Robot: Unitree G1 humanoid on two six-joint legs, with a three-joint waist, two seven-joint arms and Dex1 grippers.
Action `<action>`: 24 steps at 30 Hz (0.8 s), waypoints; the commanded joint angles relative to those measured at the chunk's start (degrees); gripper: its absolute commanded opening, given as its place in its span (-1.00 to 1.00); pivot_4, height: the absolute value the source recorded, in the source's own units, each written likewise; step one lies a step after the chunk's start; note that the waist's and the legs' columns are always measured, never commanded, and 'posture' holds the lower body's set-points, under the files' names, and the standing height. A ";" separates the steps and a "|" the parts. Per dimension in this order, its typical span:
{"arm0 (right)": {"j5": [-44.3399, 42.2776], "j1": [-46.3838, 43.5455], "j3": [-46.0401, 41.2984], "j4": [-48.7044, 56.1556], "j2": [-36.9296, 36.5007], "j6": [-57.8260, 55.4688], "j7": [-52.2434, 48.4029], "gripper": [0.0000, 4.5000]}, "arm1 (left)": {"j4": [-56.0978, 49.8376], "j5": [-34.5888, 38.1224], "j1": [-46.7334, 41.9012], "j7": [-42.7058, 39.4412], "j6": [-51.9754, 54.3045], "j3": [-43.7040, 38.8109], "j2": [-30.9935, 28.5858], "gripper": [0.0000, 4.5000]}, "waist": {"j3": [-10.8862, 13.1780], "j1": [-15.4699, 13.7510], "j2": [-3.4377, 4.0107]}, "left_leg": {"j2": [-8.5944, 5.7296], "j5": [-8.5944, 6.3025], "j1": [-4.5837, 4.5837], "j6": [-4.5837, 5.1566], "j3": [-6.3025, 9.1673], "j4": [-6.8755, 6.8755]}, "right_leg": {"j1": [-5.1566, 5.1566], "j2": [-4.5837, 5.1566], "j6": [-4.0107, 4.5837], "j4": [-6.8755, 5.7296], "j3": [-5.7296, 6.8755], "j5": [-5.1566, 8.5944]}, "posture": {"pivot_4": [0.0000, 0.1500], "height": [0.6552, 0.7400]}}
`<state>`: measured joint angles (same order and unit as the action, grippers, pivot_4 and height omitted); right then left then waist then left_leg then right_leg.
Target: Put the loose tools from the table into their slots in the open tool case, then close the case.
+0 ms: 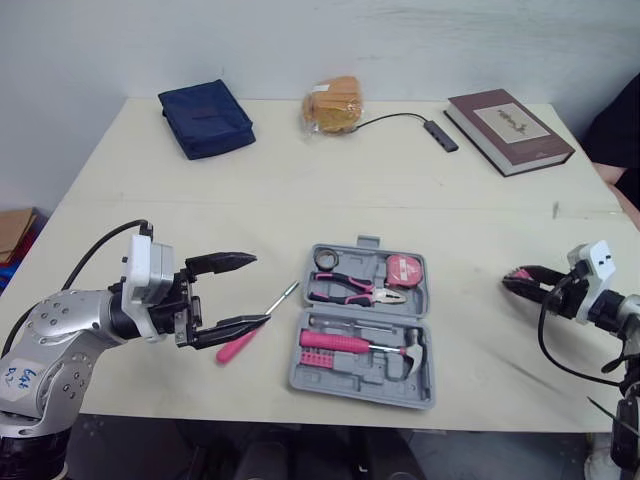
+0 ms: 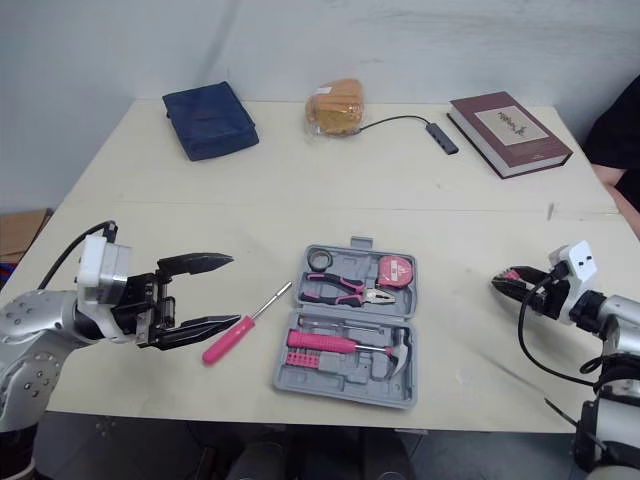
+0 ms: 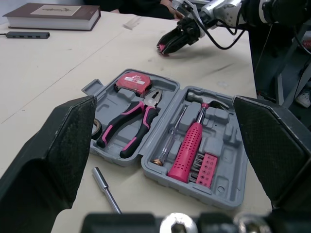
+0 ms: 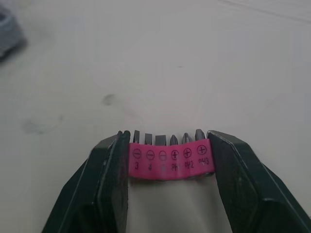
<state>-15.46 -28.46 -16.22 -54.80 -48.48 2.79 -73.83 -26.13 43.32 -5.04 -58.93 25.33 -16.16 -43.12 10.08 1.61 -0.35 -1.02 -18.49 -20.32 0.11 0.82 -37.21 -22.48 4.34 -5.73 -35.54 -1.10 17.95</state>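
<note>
At the right edge the right gripper [image 1: 515, 282] clamps a pink bit holder [image 4: 170, 162] by its ends, well apart from the open tool case [image 1: 300, 378] at lower centre, so it may slip in transit; lower left, the left gripper [image 1: 256, 290] gapes beside the loose screwdriver [image 2: 225, 341].
</note>
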 commanded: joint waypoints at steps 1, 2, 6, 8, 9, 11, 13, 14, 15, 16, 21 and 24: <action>-5.55 5.81 -2.51 13.96 -0.17 -5.81 -1.80 -0.03 | 0.22 -0.13 -0.47 -0.44 -1.36 0.01 0.14 1.00 | 0.02 -0.03 0.05 | 0.00 -0.01 0.00 0.02 0.01 0.00 | 0.00 0.01 0.00 -0.01 0.00 0.00 | 1.00 1.00; -6.93 9.13 -2.71 19.10 0.01 -7.81 -2.05 -0.03 | 0.32 -0.15 -0.53 -0.44 -1.46 0.16 0.17 1.00 | 0.03 -0.06 0.07 | 0.00 -0.01 0.00 0.02 0.01 0.00 | 0.00 0.01 0.00 -0.01 0.00 0.00 | 1.00 1.00; -11.38 21.02 -5.05 35.95 0.80 -13.79 -0.05 -0.03 | 0.20 -0.27 -0.31 -0.46 -1.82 0.45 0.34 1.00 | 0.03 -0.20 0.08 | 0.03 -0.03 -0.04 -0.01 0.14 0.08 | -0.05 -0.02 0.01 0.01 0.09 0.01 | 1.00 1.00; -13.01 25.97 -6.51 42.74 1.51 -15.63 1.71 -0.03 | -0.09 -0.25 0.02 -0.32 -1.90 0.51 0.45 1.00 | 0.04 -0.22 0.08 | 0.01 -0.04 -0.06 0.01 0.13 0.05 | -0.05 0.02 0.01 0.00 0.08 0.01 | 1.00 1.00; -13.21 29.05 -6.90 46.98 2.37 -15.77 3.16 -0.03 | -0.21 -0.16 0.36 -0.25 -1.95 0.46 0.58 1.00 | 0.03 -0.25 0.10 | 0.00 -0.05 -0.06 0.03 0.14 0.04 | -0.03 0.03 0.01 0.01 0.08 0.00 | 1.00 1.00; -12.67 33.47 -7.69 53.22 5.27 -15.33 8.11 -0.03 | -0.38 -0.25 0.95 -0.22 -2.23 0.74 0.96 1.00 | 0.04 -0.13 0.09 | -0.01 -0.05 -0.05 0.05 0.15 0.08 | -0.03 0.05 0.01 0.02 0.07 0.01 | 1.00 1.00; -12.82 36.07 -8.67 57.13 8.49 -15.37 13.10 -0.03 | -0.52 -0.57 1.29 -0.27 -2.60 1.33 1.36 1.00 | 0.05 -0.04 0.07 | 0.01 -0.05 -0.03 0.04 0.15 0.10 | -0.04 0.03 0.01 0.00 0.06 0.01 | 1.00 1.00; -12.24 36.72 -9.24 58.43 10.28 -15.68 16.76 -0.03 | -0.43 -0.74 0.99 -0.26 -2.72 1.60 1.59 1.00 | 0.05 -0.05 0.07 | 0.00 -0.05 -0.04 0.03 0.15 0.12 | -0.04 0.03 0.01 0.00 0.05 0.01 | 1.00 1.00; -11.88 37.06 -9.57 59.26 11.28 -16.08 19.09 -0.03 | -0.34 -0.84 0.73 -0.26 -2.80 1.74 1.72 1.00 | 0.05 -0.05 0.07 | 0.01 -0.05 -0.02 0.02 0.15 0.10 | -0.04 0.03 0.02 -0.01 0.05 0.01 | 1.00 1.00; -12.08 38.19 -9.74 61.16 12.46 -17.00 21.21 -0.03 | -0.27 -0.94 0.56 -0.27 -2.89 1.81 1.79 1.00 | 0.06 -0.09 0.09 | 0.00 -0.05 -0.02 0.02 0.15 0.11 | -0.05 0.03 0.02 0.00 0.04 0.01 | 1.00 1.00; -11.02 41.60 -9.55 67.81 15.62 -21.77 31.73 -0.03 | -0.36 -1.00 0.79 -0.35 -3.16 1.79 1.70 1.00 | 0.06 -0.25 0.11 | -0.01 -0.05 -0.06 0.03 0.16 0.14 | -0.08 0.07 0.03 0.04 0.04 0.02 | 1.00 1.00; -10.99 42.31 -9.31 70.04 17.17 -24.50 36.57 -0.03 | -0.52 -1.05 0.97 -0.28 -3.25 1.84 1.78 1.00 | 0.06 -0.18 0.11 | -0.01 -0.06 -0.06 0.04 0.16 0.14 | -0.08 0.09 0.04 0.03 0.03 0.02 | 1.00 1.00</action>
<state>-26.41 13.37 -24.08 12.81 -31.45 -20.61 -39.46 -25.50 42.22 -4.01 -59.30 23.05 -14.00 -41.28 10.14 1.43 -0.24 -1.02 -18.54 -20.38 0.15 0.99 -37.07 -22.56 4.43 -5.68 -35.51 -1.07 17.98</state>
